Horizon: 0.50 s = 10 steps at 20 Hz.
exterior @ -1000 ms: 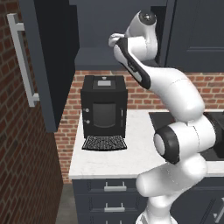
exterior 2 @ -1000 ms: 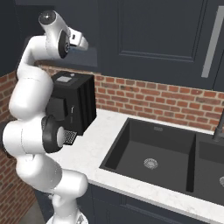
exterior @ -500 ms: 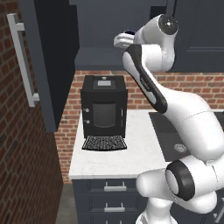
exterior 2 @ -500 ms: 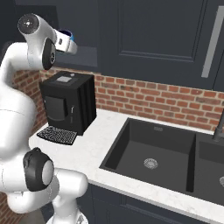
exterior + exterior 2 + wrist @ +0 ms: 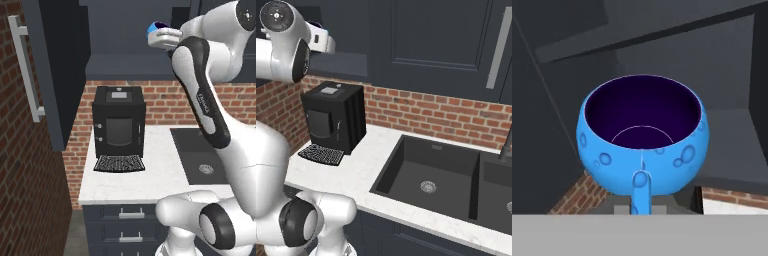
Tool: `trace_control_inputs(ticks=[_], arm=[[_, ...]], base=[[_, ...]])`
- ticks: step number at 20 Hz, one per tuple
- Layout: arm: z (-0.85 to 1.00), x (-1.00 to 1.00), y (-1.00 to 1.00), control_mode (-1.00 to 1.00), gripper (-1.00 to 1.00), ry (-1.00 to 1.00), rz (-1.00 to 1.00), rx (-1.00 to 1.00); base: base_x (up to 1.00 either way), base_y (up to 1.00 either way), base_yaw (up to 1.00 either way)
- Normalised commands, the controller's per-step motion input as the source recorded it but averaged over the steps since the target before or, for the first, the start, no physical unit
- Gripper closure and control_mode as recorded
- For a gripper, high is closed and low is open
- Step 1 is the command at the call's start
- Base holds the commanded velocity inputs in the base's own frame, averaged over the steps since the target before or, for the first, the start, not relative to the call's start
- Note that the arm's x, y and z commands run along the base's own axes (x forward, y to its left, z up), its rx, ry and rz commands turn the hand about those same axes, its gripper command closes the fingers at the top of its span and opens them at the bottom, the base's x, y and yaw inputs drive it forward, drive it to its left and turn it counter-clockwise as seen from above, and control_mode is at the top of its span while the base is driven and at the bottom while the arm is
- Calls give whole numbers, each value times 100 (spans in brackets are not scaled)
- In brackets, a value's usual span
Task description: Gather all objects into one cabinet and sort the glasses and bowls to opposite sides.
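Glossy white rounded arm [image 5: 200,95] segments, dark grey joint discs, small printed lettering

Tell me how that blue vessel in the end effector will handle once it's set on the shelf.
The blue vessel looks glossy, so it may slip in the end effector. Its belly is rounded and bulging, so it could rock or roll if set down tilted. It appears rigid, probably glazed ceramic, so likely fragile if dropped.

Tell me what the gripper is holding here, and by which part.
The gripper is shut on a small glossy blue round vessel, pinching its handle.
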Motion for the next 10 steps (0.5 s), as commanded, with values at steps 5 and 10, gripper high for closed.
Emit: trace_control_inputs(ticks=[5, 10], arm=[[33, -100, -58, -100, 100, 0, 21, -1], [22, -100, -59, -100, 100, 0, 15, -1]], base=[[0, 0, 0], [0, 0, 0]])
